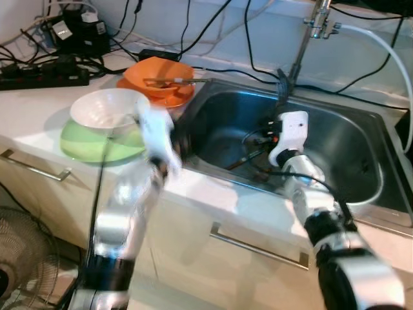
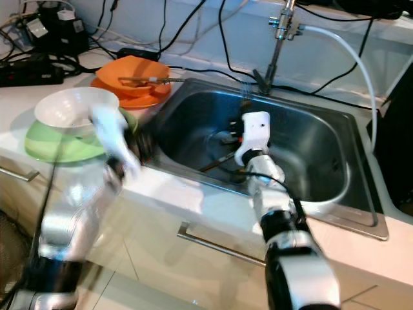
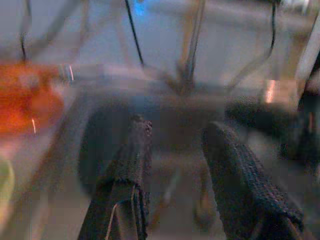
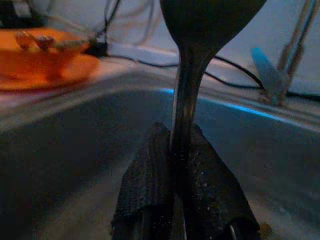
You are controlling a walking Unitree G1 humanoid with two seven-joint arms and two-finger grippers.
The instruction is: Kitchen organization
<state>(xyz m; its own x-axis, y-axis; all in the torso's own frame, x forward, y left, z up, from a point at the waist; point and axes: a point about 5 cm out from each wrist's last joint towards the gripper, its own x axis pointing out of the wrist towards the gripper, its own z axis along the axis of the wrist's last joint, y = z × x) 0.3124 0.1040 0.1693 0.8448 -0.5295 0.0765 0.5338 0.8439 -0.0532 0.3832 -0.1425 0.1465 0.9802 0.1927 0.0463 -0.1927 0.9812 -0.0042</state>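
Here the right gripper (image 4: pixel 181 150) hangs inside the steel sink (image 1: pixel 335 139), fingers clamped on a metal fork (image 4: pixel 192 60) standing tines-up (dark in the wrist view). The blurred left gripper (image 3: pixel 175 145), fingers apart, sits at the sink's left rim near the orange bowl (image 1: pixel 158 72).

Two bowls, one orange (image 1: pixel 158 72) and one white (image 1: pixel 106 108), two plates, one sink (image 1: pixel 335 139).
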